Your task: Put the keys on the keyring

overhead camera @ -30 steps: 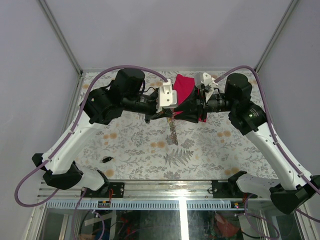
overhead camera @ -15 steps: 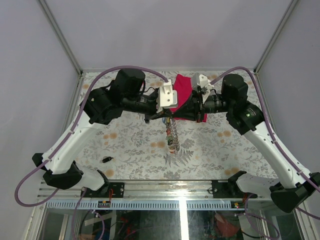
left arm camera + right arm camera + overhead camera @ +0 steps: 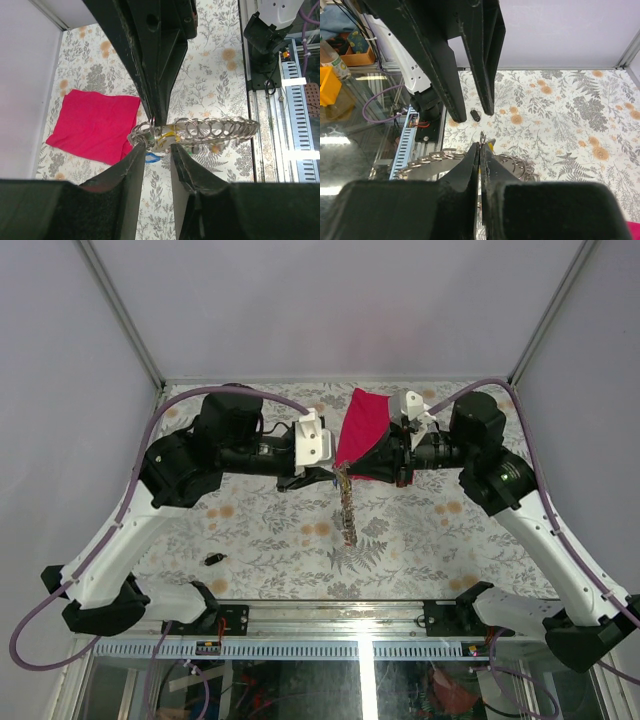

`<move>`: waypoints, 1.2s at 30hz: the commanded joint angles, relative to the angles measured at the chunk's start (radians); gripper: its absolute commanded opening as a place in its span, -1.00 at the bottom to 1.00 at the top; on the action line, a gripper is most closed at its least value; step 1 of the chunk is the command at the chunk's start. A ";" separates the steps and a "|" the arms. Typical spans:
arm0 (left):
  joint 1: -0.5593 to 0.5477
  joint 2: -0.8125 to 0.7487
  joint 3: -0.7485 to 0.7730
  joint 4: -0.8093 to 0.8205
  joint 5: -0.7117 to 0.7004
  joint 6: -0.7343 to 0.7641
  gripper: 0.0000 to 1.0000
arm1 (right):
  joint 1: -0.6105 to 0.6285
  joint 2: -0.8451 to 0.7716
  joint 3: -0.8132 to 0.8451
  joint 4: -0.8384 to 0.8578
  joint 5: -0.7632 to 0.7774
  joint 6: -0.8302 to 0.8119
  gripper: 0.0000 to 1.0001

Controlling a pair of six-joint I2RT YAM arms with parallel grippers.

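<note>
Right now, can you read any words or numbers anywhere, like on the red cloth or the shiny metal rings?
No text can be read in any view.
The red folded cloth: plain, no words.
The grey metal keyring chain: no marking that can be read.
The flowery table cover: only flowers and leaves.
The labelled bottle beyond the table: label too small and blurred to read.
</note>
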 commanded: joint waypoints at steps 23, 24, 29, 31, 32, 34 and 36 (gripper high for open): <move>-0.007 -0.090 -0.139 0.284 0.106 -0.082 -0.47 | 0.007 -0.102 0.006 0.194 -0.027 0.082 -1.00; -0.007 -0.088 -0.141 0.285 0.105 -0.083 -0.54 | 0.007 -0.103 0.005 0.197 -0.027 0.083 -1.00; -0.007 -0.083 -0.142 0.284 0.105 -0.082 -0.68 | 0.007 -0.108 0.002 0.203 -0.023 0.087 -1.00; -0.008 -0.083 -0.142 0.284 0.103 -0.081 -0.70 | 0.007 -0.109 0.001 0.208 -0.023 0.089 -1.00; -0.008 -0.082 -0.142 0.285 0.104 -0.081 -0.71 | 0.007 -0.109 0.001 0.208 -0.022 0.089 -1.00; -0.007 -0.083 -0.141 0.284 0.104 -0.080 -0.70 | 0.007 -0.110 -0.001 0.207 -0.016 0.089 -1.00; -0.008 -0.086 -0.143 0.284 0.101 -0.078 -0.51 | 0.007 -0.115 -0.005 0.209 -0.004 0.088 -1.00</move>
